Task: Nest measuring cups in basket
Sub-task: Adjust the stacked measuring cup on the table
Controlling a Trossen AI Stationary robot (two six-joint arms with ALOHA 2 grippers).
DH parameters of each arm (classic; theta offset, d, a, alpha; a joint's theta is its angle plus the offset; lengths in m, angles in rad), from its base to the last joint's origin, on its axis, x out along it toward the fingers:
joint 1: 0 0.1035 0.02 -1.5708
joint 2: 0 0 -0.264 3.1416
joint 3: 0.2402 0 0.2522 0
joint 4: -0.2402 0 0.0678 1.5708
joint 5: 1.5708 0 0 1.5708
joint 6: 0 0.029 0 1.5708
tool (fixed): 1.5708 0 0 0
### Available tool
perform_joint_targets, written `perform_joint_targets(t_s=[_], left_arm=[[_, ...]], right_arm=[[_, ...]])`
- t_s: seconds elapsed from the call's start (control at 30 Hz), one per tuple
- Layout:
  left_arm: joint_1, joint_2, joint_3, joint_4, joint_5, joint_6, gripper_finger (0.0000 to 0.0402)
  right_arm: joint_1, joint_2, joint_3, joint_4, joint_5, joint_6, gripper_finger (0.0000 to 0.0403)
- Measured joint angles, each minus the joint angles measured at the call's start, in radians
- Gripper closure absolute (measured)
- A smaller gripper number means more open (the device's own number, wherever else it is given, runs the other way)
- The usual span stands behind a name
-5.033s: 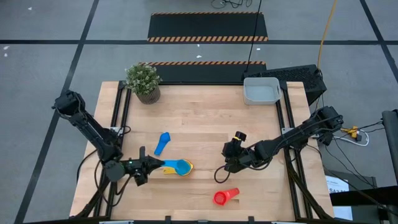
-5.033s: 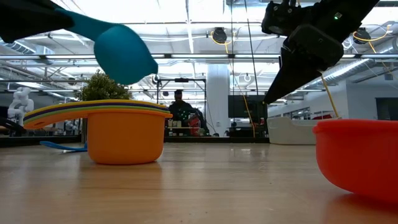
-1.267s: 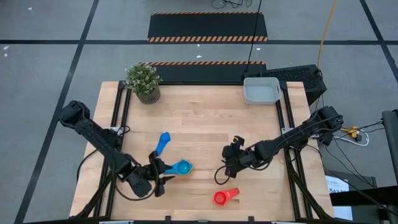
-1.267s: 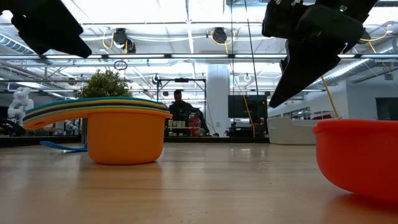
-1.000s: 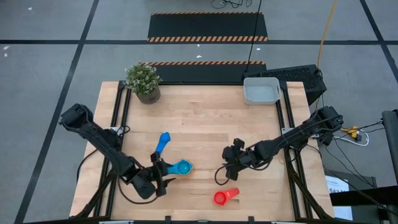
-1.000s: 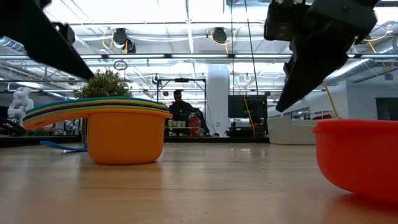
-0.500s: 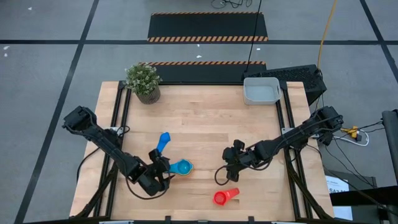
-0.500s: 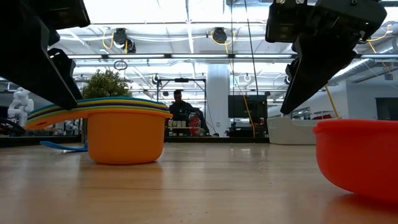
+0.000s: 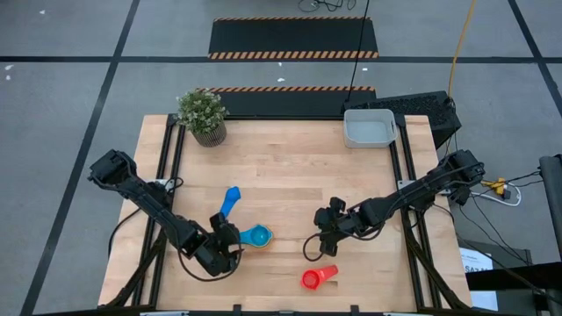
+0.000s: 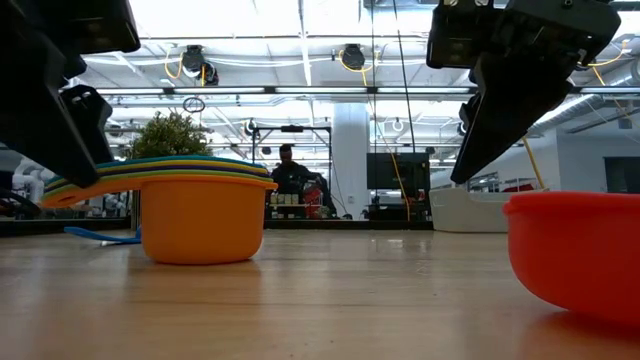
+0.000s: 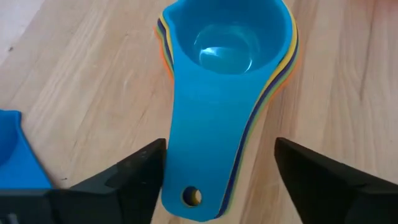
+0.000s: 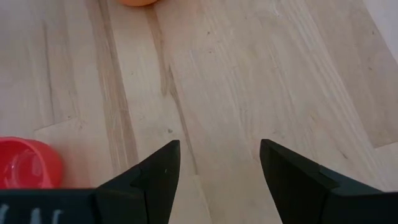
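L wrist cam: left gripper apart astride nested cups handles, right gripper apart, holding nothing.

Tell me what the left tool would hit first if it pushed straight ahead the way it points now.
Most likely the nested cup stack: its handles lie between the open fingers of the left tool, light blue cup on top. How high the fingers ride above the handles is unclear.
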Motion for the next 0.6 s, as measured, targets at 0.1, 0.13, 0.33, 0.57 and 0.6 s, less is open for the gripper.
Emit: perform_joint_targets(t_s=[0.1, 0.13, 0.33, 0.57, 0.6], left_arm=[[0.0, 0.0, 0.0, -0.001, 0.0, 0.0, 0.0142], [0.0, 0.0, 0.0, -0.001, 0.0, 0.0, 0.0152], [0.0, 0.0, 0.0, -0.001, 0.0, 0.005, 0.0207], [0.0, 0.0, 0.0, 0.002, 0.001, -0.039, 0.0215], [0.0, 0.0, 0.0, 0.002, 0.001, -0.046, 0.0208]], right_arm=[[0.0, 0.0, 0.0, 0.0, 0.0, 0.001, 0.019], [0.0, 0.0, 0.0, 0.001, 0.0, 0.001, 0.019], [0.0, 0.0, 0.0, 0.004, 0.0, 0.001, 0.019], [0.0, 0.0, 0.0, 0.004, 0.0, 0.002, 0.019], [0.0, 0.0, 0.0, 0.004, 0.0, 0.002, 0.019]])
